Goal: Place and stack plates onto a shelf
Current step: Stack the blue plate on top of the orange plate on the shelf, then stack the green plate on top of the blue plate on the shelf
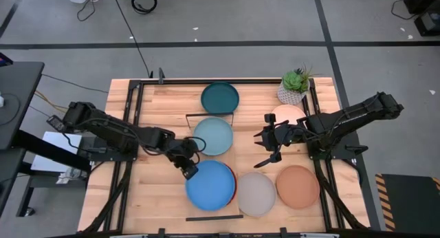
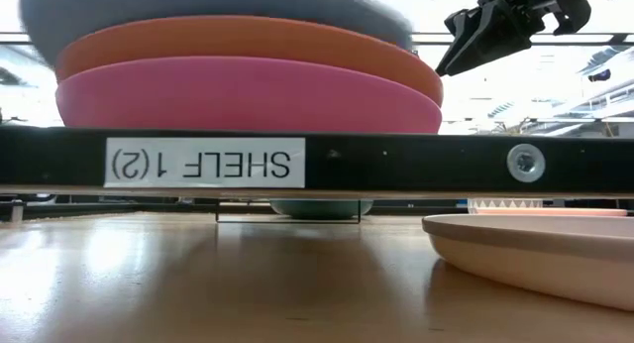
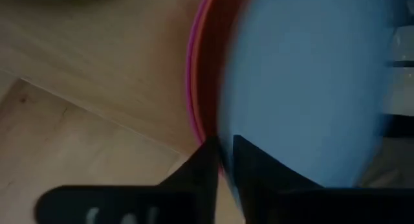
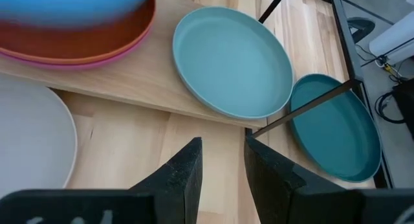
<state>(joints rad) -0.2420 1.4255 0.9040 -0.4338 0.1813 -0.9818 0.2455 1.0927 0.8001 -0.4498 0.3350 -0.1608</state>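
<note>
Fingers of the left gripper [image 1: 190, 170] pinch the blurred bright blue plate [image 1: 210, 185], hiding stacked plates; right gripper's [image 1: 269, 148] fingers narrowly apart.

Looking like a robotics lab or test workshop: grey taped floor [image 1: 275, 25] lying under loose black cables [image 1: 143, 2], wooden bench [image 1: 165, 203] sitting inside a black metal frame [image 1: 134, 114], printed "SHELF 1(2)" label [image 2: 206, 163] showing, bright ceiling lights [image 2: 515, 85] glaring behind.
</note>
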